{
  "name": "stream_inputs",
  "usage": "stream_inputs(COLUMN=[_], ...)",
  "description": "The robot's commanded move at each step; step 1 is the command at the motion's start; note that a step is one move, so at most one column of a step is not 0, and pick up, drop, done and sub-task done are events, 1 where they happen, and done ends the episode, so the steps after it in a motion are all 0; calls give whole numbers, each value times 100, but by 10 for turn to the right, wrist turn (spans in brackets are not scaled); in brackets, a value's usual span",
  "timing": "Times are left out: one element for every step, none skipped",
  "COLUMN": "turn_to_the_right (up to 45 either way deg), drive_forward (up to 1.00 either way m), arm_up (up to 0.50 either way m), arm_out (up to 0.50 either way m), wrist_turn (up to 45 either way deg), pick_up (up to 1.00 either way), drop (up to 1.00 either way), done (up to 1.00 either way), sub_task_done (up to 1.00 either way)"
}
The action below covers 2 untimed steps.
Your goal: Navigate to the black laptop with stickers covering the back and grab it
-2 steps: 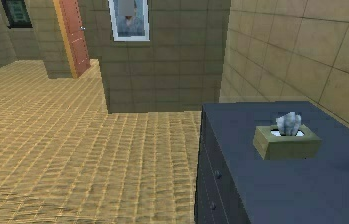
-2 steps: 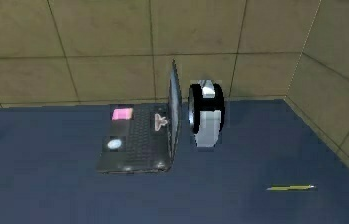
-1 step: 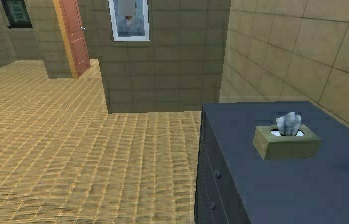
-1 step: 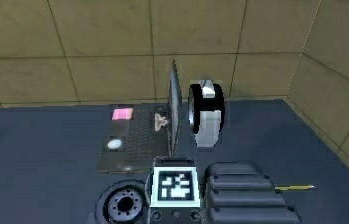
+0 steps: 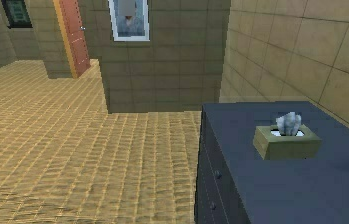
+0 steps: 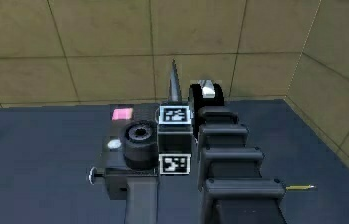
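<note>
A dark blue desk (image 5: 282, 190) with drawer fronts stands at the forward view's lower right against a tan tiled wall (image 5: 302, 50), and on it sits an olive tissue box (image 5: 287, 143) with a white tissue standing out of its top. Beyond it a tan woven floor (image 5: 72, 140) runs to a reddish-orange door (image 5: 72, 35) at the upper left, with a framed picture (image 5: 130, 18) on the wall just right of it. In the arm side view, the desk carries a black laptop with a small pink sticker (image 6: 122, 114) left of the middle and a thin yellow pencil-like thing (image 6: 302, 187) at the right, well apart.
</note>
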Motion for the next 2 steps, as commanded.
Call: stream_inputs(turn_to_the_right=[0,0], drive_forward=[0,0], arm_up=[0,0], arm_out=[0,0], wrist_turn=[450,450], pick_up=[0,0], drop=[0,0], done=[0,0], sub_task_done=[0,0])
